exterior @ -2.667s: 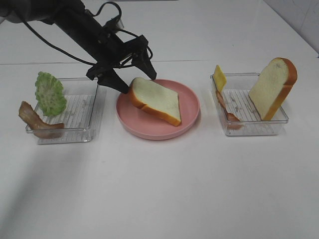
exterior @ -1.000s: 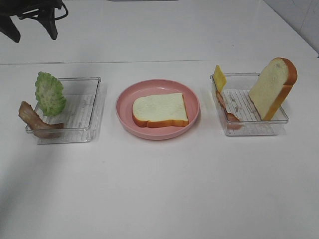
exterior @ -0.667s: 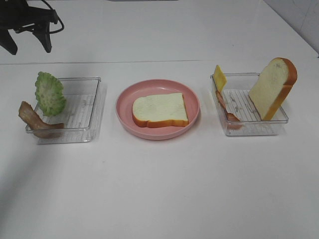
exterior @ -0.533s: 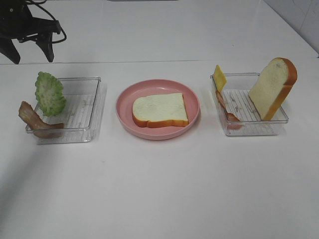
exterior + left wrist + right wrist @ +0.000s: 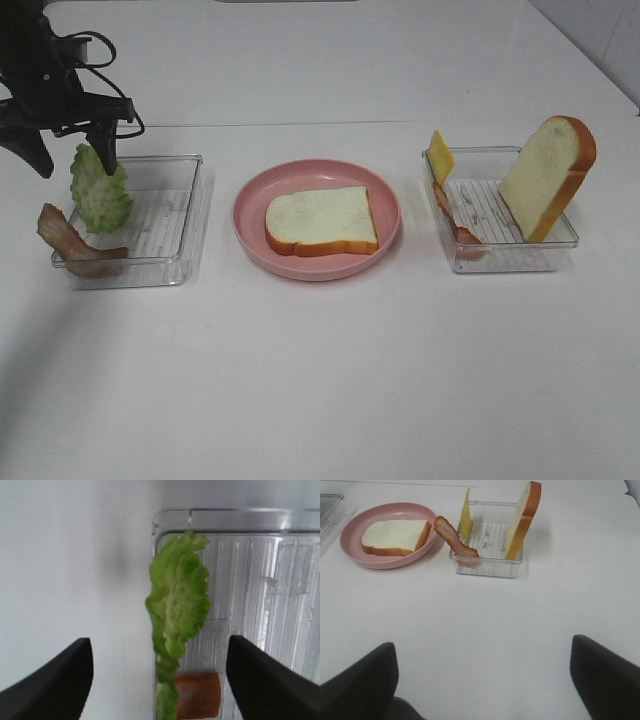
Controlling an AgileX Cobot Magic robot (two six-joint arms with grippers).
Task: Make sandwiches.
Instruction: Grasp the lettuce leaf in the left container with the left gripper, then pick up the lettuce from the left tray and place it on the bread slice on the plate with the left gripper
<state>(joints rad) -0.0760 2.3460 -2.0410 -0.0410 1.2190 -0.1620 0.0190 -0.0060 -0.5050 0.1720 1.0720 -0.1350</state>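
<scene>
**Left gripper wide over the lettuce, right gripper wide over bare bench**

Nearest me the white bench (image 5: 320,400) is bare and evenly lit; my right gripper (image 5: 481,647) hangs over that part with its jaws spread wide and nothing between them. Further in, three things stand in a row. On the left is the clear left tray (image 5: 165,225); a bacon strip (image 5: 70,243) is draped over its near left corner, and the lettuce leaf (image 5: 100,195) stands on edge against its left wall. In the middle is a pink plate (image 5: 250,245) with one bread slice (image 5: 320,220) lying flat on it. On the right is the right tray (image 5: 500,258); a second bread slice (image 5: 545,175) leans upright at its right end, a cheese slice (image 5: 440,157) stands at its left end, and a second bacon strip (image 5: 455,228) leans just beside the cheese. My left gripper (image 5: 76,165) is over the lettuce's top edge with its jaws wide; in the wrist view one finger sits to each side of the leaf, with a gap on both sides. Beyond it a faint seam crosses the bench.
</scene>
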